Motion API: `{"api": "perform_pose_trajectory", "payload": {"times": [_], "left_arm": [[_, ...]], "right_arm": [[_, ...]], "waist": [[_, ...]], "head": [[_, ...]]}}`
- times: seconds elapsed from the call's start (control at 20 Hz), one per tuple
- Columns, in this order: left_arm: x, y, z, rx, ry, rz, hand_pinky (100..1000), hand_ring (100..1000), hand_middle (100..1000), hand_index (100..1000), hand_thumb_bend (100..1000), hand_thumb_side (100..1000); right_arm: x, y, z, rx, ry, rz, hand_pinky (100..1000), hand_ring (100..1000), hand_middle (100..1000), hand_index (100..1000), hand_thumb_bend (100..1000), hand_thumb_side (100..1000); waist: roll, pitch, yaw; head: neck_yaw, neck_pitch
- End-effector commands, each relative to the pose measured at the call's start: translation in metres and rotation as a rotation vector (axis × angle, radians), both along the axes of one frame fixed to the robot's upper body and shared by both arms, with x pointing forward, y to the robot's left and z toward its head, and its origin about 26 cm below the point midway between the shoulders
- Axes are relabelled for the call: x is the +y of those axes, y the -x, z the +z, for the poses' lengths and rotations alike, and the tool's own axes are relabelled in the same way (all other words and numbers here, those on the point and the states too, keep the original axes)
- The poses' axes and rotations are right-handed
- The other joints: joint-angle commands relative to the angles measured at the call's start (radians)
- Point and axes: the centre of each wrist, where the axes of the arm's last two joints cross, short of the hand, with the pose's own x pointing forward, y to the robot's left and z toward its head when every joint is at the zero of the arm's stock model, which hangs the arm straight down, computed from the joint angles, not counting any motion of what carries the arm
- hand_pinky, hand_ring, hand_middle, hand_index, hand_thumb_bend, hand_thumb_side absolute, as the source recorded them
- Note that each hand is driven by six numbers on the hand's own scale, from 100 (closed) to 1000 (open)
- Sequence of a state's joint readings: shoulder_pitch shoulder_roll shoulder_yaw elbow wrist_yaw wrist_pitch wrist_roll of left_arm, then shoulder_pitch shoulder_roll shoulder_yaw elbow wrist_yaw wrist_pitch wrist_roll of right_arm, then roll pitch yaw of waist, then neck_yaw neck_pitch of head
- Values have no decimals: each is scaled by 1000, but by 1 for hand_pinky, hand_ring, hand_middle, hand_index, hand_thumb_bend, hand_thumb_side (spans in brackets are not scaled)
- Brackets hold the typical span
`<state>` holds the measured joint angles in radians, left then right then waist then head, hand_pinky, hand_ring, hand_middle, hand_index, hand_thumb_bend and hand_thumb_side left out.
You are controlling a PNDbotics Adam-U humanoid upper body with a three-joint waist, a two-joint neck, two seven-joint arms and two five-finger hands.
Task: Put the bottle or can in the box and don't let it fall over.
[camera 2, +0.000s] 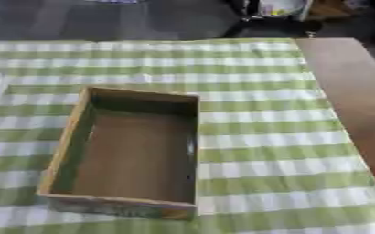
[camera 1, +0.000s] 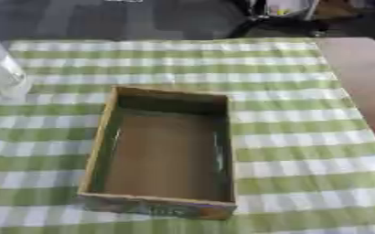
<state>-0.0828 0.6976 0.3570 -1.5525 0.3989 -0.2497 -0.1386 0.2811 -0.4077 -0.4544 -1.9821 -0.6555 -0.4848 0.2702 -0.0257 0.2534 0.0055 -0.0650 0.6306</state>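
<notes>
Neither of my hands shows in either eye view, so I cannot tell their state or whether they hold anything. An open cardboard box (camera 1: 163, 153) sits on the green-and-white checked tablecloth (camera 1: 302, 137), nothing inside it. A clear bottle (camera 1: 0, 68) stands upright to the far left of the box, well apart. Bare wooden tabletop (camera 2: 359, 109) shows right of the box.

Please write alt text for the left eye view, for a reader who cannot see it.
An empty open box sits on a green-and-white checked cloth. A clear bottle stands at the left edge, apart from the box. No robot hand shows.
</notes>
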Motion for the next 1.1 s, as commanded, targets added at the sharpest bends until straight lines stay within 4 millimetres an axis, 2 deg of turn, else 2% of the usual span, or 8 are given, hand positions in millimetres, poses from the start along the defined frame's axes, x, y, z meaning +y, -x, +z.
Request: {"api": "perform_pose_trajectory", "payload": {"times": [0.05, 0.25, 0.45, 0.75, 1.1], "left_arm": [[12, 0, 19, -16, -50, 25, 977, 1000, 932, 995, 830, 420], [16, -2, 18, 0, -61, 23, 980, 1000, 935, 1000, 832, 409], [20, -6, 19, 22, -78, 20, 981, 1000, 938, 1000, 845, 380], [30, -14, 22, 64, -114, 7, 996, 1000, 954, 1000, 874, 317], [44, -26, 23, 108, -186, -50, 1000, 1000, 985, 1000, 915, 309]], "right_arm": [[0, 1, 8, -9, 23, 6, 909, 1000, 1000, 1000, 100, 623], [0, 0, 8, -3, 21, 10, 909, 1000, 1000, 1000, 100, 624], [0, 0, 8, -1, 20, 12, 909, 1000, 1000, 1000, 100, 624], [1, 1, 6, 5, 18, 14, 909, 1000, 1000, 1000, 100, 624], [1, 1, 5, 11, 19, 19, 909, 1000, 1000, 1000, 100, 623]], "waist": [[2, -15, -1], [2, -16, 0], [1, -16, 1], [-3, -16, 1], [-7, -19, -2]], "head": [[17, -4], [46, -5], [70, -20], [68, -32], [68, -44]]}}
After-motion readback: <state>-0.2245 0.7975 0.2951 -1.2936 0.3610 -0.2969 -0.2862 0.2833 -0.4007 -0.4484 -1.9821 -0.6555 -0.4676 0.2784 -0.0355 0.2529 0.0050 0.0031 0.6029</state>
